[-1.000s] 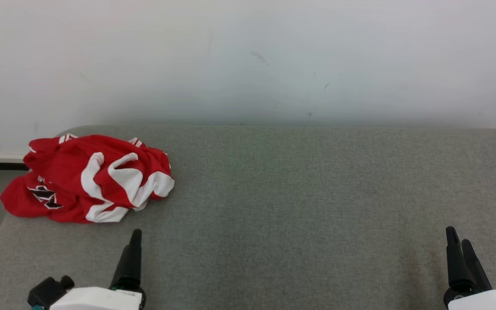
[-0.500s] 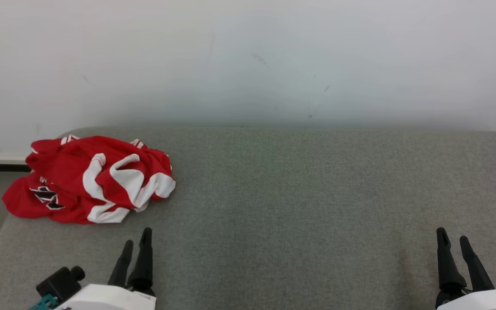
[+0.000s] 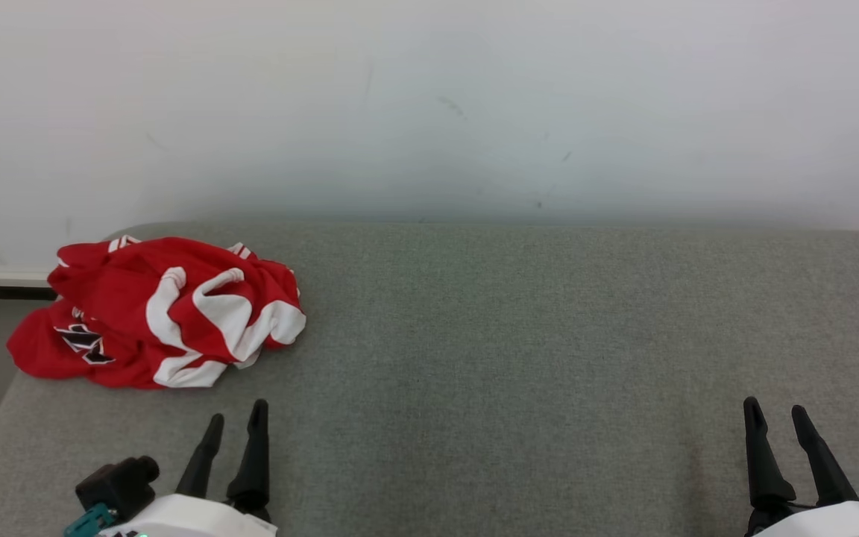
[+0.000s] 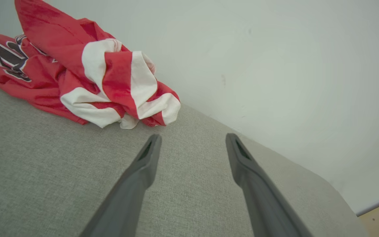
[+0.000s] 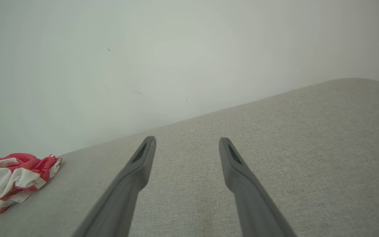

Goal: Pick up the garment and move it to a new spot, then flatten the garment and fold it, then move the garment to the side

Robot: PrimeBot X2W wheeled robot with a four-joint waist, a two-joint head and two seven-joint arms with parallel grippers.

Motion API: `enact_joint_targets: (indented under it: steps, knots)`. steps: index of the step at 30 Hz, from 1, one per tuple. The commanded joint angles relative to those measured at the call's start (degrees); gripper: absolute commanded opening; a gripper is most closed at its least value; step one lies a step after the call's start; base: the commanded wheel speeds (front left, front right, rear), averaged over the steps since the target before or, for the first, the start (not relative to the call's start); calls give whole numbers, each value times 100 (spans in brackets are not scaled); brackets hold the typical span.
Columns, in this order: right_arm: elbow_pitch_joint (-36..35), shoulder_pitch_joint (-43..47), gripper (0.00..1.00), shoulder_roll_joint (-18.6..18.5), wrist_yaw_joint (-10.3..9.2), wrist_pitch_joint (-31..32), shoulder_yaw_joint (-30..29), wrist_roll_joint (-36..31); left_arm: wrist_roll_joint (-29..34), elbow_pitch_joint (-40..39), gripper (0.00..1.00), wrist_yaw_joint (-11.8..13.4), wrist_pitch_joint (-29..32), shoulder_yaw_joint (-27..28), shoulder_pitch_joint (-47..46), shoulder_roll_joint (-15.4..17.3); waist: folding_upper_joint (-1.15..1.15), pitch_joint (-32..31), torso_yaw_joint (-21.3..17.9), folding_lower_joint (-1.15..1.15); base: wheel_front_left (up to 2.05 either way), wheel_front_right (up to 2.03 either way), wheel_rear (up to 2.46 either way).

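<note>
On grey pad (image 3: 519,335), far left: garment (image 3: 153,313) near released left claw (image 3: 236,412); right claw (image 3: 775,406) well apart, released.

Head view: high, looking down across the grey surface (image 3: 511,335) to the wall (image 3: 429,97). Wrist views: low over it, facing the wall; all share the garment (image 3: 157,313) at left.

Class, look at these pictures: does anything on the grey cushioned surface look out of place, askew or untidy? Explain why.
The red and white fabric garment lies crumpled in a heap at the far left corner of the grey fabric surface, its left part seemingly reaching past the edge. Nothing looks spilled or damaged.
</note>
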Motion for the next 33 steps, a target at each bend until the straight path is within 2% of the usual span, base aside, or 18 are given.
enact_joint_targets:
  steps: [1, 20, 33]
  knots:
    - [-3, -100, 100, -52, 4, -54, -11, -197, 231, -32, 100, -11, -53, -16, -74, 82, 0, -5, -4, 0, 0, 0, 0]
    - [311, -94, 100, -62, 4, -324, 53, -1127, 1438, -74, 100, 42, -311, -56, 78, 188, 0, -73, 11, 0, 0, 0, 0]
    - [467, -52, 100, -87, 5, -472, -142, -1655, 2076, -25, 100, 32, -477, -108, 156, 177, 0, -103, -42, 0, 0, 0, 0]
